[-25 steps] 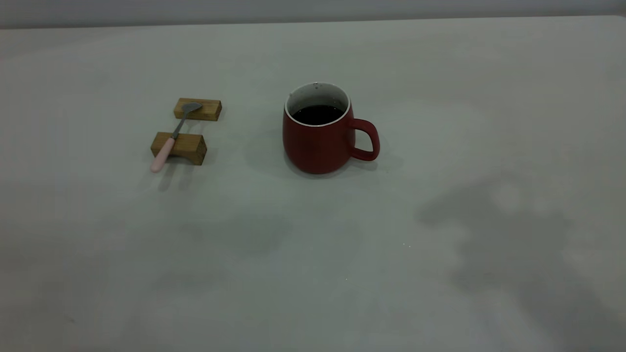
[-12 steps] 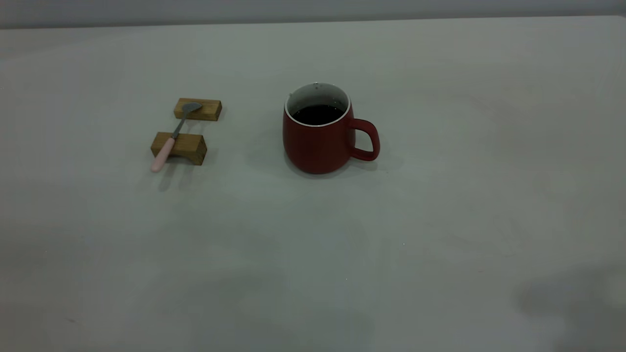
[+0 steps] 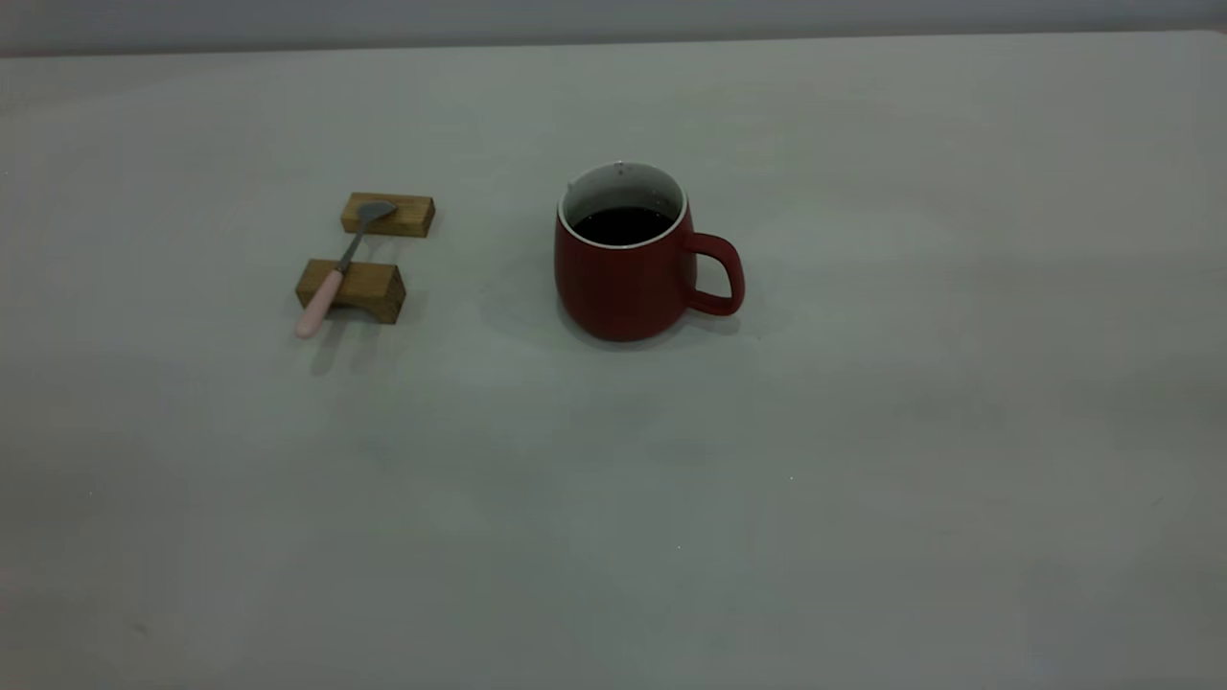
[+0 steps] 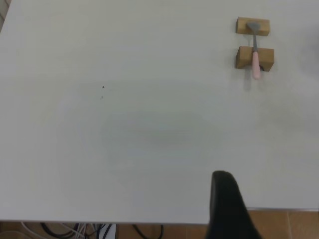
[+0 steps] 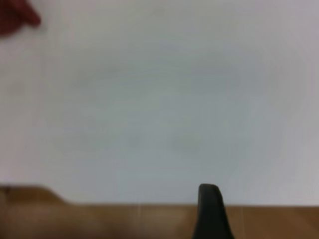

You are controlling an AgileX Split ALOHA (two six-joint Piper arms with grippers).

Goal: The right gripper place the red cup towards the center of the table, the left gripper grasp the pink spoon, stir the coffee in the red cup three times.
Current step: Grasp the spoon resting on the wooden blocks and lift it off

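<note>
The red cup [image 3: 623, 283] stands upright near the middle of the table [image 3: 863, 460], its handle pointing right and dark coffee [image 3: 623, 226] inside. Left of it, the pink spoon [image 3: 331, 278] lies across two wooden blocks, bowl on the far block. Neither gripper shows in the exterior view. In the left wrist view a black part of my left gripper [image 4: 225, 201] hangs over the table's near edge, far from the pink spoon [image 4: 255, 62]. My right gripper [image 5: 210, 211] also hangs over the table's edge, with a blurred red bit of the cup [image 5: 14, 17] far off.
Two small wooden blocks [image 3: 351, 287] [image 3: 388, 215] hold the spoon. Beyond the table's edge the left wrist view shows brown floor [image 4: 289, 226] and loose cables [image 4: 75, 230].
A dark shadow on the table's front right shrank toward the corner and is gone now. The cup and the spoon have not moved.
</note>
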